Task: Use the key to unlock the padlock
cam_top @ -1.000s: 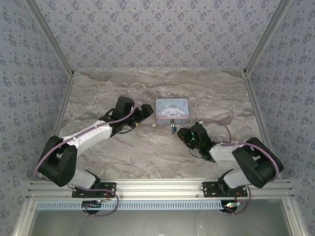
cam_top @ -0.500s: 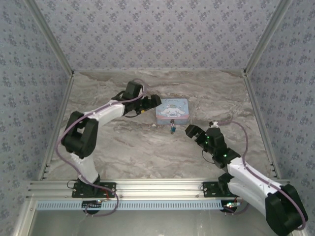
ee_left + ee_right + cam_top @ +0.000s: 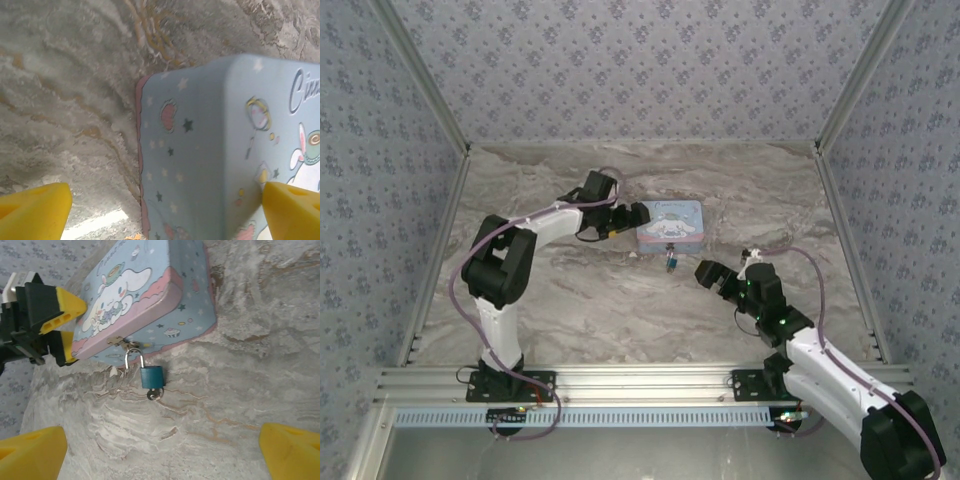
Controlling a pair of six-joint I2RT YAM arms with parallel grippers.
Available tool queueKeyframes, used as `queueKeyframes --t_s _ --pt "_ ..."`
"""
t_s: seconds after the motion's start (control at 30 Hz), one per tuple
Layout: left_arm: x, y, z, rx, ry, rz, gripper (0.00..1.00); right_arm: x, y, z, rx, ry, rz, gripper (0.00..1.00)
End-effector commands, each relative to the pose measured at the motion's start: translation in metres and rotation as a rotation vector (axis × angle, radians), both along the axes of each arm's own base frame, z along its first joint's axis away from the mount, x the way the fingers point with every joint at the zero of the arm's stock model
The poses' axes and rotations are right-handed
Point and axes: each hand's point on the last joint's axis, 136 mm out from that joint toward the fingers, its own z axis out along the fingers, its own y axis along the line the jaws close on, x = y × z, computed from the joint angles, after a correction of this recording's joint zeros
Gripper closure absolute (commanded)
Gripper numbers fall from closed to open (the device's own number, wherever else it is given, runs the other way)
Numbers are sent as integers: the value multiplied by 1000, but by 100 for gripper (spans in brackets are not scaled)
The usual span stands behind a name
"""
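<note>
On the left side: the left arm is reaching over the marble-patterned table with its elbow raised and its forearm pointing right, toward the tin box.
Left gripper: it is sitting at the box's left end, level with the lid.
Right arm: it is stretching from the near right corner diagonally toward the table's middle, with its wrist low.
Right gripper: it is pointing at the box's near side and hovering near the padlock, apart from it.
Tin box: the pastel blue cartoon-printed tin is lying flat with its lid closed, so its inside is hidden.
Padlock: the tiny teal padlock is hanging by its thin silvery shackle from the clasp on the box's near side, with its body resting on the table just beside the box.
Key: a small silvery key is touching the padlock's bottom end; how deep it is sitting there is too small to tell.
Left fingers: they are standing wide apart, straddling the box's left corner and gripping nothing; whether a pad is touching the tin is unclear.
Right fingers: they are spread fully apart with bare table between them, holding nothing.
</note>
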Motion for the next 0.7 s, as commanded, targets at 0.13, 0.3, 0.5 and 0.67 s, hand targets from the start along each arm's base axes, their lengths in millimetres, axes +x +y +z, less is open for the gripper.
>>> queueKeyframes --t_s 0.13,0.3,0.5,0.67 --pt "-42 32 -36 86 91 16 4 7 25 8 69 -28 144 0" --pt "-61 41 -37 66 105 48 4 20 43 10 64 -73 236 2" --pt "-79 53 -37 50 120 91 4 35 61 9 69 -148 337 10" --pt "-91 64 -37 68 127 116 4 43 81 1 99 -159 424 17"
